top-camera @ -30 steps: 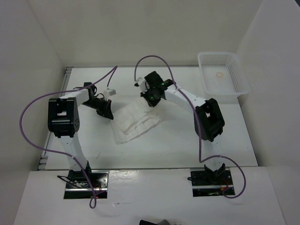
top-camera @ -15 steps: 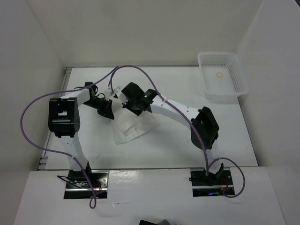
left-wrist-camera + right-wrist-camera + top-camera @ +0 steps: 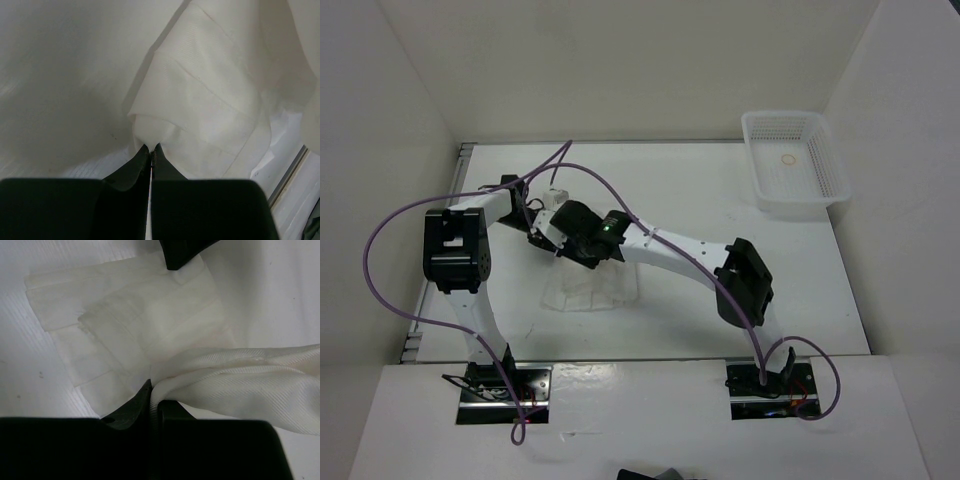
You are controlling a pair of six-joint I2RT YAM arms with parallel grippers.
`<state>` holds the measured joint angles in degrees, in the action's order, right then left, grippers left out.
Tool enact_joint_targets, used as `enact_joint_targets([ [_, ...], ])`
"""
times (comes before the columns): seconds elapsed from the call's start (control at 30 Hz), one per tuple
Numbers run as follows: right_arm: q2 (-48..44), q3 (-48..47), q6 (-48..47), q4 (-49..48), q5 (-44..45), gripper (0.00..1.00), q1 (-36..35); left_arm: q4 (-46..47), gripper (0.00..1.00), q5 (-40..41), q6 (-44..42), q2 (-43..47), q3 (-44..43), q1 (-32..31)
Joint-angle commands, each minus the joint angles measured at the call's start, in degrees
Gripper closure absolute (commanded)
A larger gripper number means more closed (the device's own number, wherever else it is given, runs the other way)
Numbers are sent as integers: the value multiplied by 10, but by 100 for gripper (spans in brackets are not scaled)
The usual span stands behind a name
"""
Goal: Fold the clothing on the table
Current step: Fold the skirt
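The clothing (image 3: 588,287), a thin white pleated skirt, lies partly doubled over on the table (image 3: 700,190) left of centre. My left gripper (image 3: 546,238) sits at its far left corner, and the left wrist view shows that gripper (image 3: 151,148) shut on a fold of the clothing (image 3: 200,100). My right gripper (image 3: 568,243) reaches across and is close beside the left one. In the right wrist view it (image 3: 155,390) is shut on a thick bunched edge of the clothing (image 3: 250,385), which hangs over the flat pleated layers (image 3: 125,335) beneath.
A white perforated basket (image 3: 795,165) stands at the table's far right corner, with a small ring inside. White walls enclose the table on three sides. Purple cables loop above both arms. The left gripper's black fingertip (image 3: 185,252) shows at the top of the right wrist view.
My right gripper has swung left across the skirt with the fabric edge in it, ending beside the left gripper. The skirt now looks narrower and doubled over. The left arm has stayed put.
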<state>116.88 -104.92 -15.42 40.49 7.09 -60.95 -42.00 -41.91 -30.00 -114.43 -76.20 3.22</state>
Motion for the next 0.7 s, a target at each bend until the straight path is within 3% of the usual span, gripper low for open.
enact_joint_targets([
  [0.0,16,-44,14,0,-9,100,-10,-5,100,-30,-2,8,-14,-3],
  [0.57,130,-190,43,27,-100,99,-44,-15,100,-51,-13,8,-3,-3],
  [0.6,136,-211,50,37,-109,95,-44,-15,100,-51,-13,8,-3,-3],
  [0.63,142,-222,50,42,-119,84,-44,-15,100,-51,-13,8,-3,-3],
  [0.67,155,-232,50,49,-143,52,-44,-15,100,-51,-13,8,-3,-3],
])
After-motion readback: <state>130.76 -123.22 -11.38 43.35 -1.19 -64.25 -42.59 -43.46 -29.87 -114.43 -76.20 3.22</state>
